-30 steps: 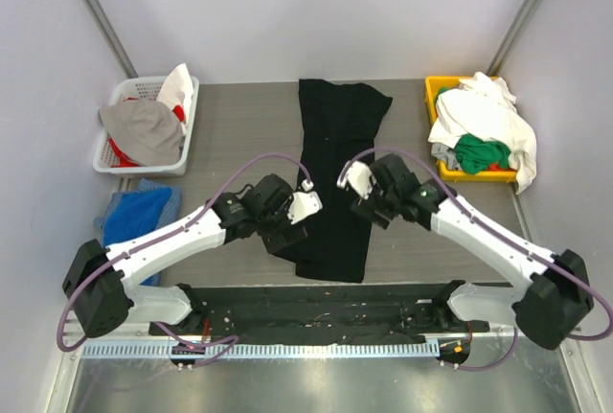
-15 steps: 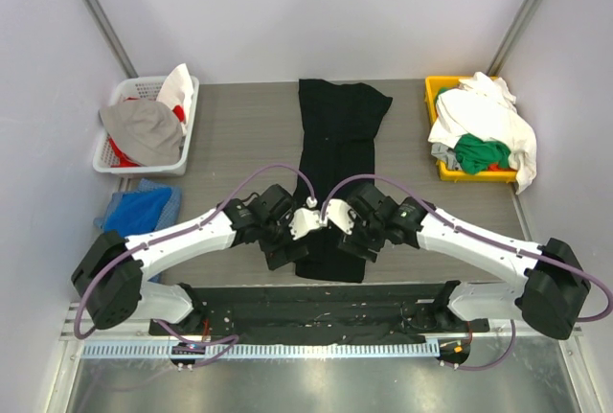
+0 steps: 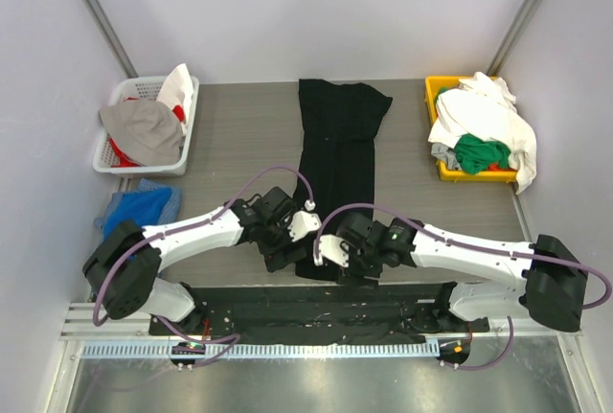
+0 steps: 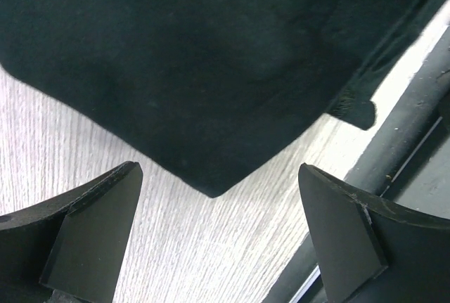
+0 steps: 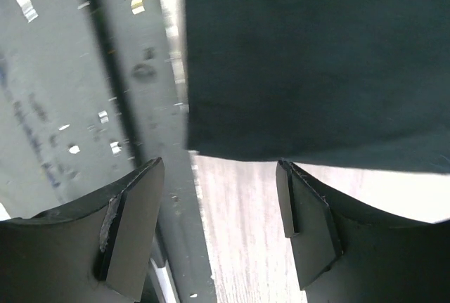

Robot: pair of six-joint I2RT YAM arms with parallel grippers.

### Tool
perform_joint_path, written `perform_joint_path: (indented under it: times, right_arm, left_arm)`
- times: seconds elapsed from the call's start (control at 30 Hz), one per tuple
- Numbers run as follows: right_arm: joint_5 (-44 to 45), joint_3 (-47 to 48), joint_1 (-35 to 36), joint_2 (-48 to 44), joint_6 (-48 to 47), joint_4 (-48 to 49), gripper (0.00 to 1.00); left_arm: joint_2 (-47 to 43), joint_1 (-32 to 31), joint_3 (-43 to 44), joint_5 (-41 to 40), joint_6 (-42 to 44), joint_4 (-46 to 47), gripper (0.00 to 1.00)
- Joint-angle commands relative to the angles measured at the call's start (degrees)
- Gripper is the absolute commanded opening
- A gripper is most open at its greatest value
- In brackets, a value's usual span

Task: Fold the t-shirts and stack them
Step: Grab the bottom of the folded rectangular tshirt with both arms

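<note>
Fold of the long black cotton t-shirt [image 3: 337, 145], which lies as a narrow lengthwise strip on the grey wood-grain table [image 3: 239, 135], running from the upper centre of the overhead view down to the lower centre. Both arms are set at its near hem. The step in hand appears to be taking the two near corners to carry them up toward the collar end. To do this well, each claw should probably drop until one finger slides beneath the corner, gather every layer, and close and lift together with the other, so the hem stays straight and clear of the black rail [image 4: 394, 148] at the table's edge. The left claw [image 4: 218, 240] is spread fully, the shirt's corner just ahead of its gap, untouched. The right claw [image 5: 219, 226] is also spread wide and empty, the hem edge just beyond its fingers.
</note>
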Motion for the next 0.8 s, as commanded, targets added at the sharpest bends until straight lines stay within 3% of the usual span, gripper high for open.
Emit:
perform_joint_path:
  times: [0.0,0.77]
  right_arm:
    - [0.7,-0.7,4.8,0.4,-0.6,0.7,0.72]
    - [4.4,-4.3,6.1,3.5,-3.7,7.9,0.59]
  left_arm:
    - [0.4,1.4,0.3,-0.1,0.0,1.9,1.00]
    - [2.0,2.0,1.6,0.4,0.5,1.6,1.00]
